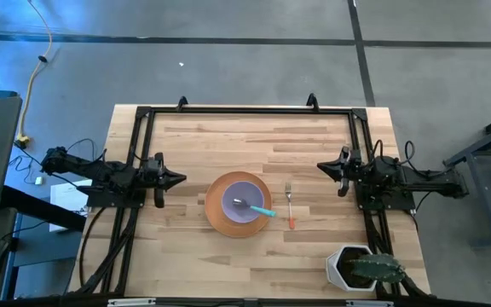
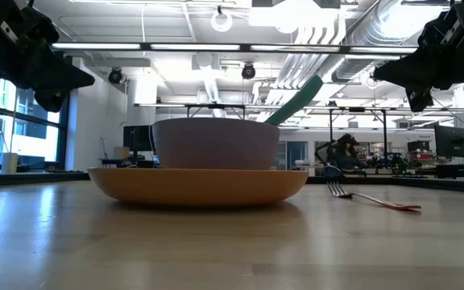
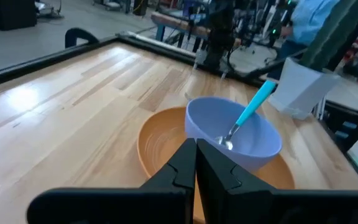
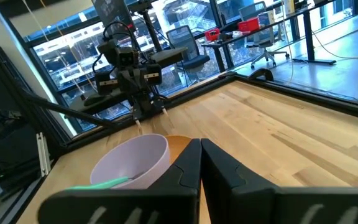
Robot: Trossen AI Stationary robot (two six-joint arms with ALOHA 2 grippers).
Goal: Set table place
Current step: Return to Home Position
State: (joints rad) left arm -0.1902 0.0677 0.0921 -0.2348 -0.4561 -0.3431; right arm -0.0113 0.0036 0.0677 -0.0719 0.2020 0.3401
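Observation:
The round orange plate (image 1: 239, 205) lies on the wooden table (image 1: 194, 145) near its middle. The lavender bowl (image 1: 245, 203) stands on the plate, and the spoon with the teal handle (image 1: 258, 209) leans in the bowl, its handle over the rim. The fork with the orange handle (image 1: 289, 205) lies flat on the table just right of the plate. My left gripper (image 1: 180, 179) hangs shut and empty left of the plate, above the table. My right gripper (image 1: 320, 167) hangs shut and empty right of the fork. The bowl and spoon also show in the left wrist view (image 3: 232, 134).
A white angular pot with a green plant (image 1: 361, 269) stands at the table's near right corner. A black rail frame (image 1: 245, 109) edges the table. Bare wood lies at the far side and near left of the plate.

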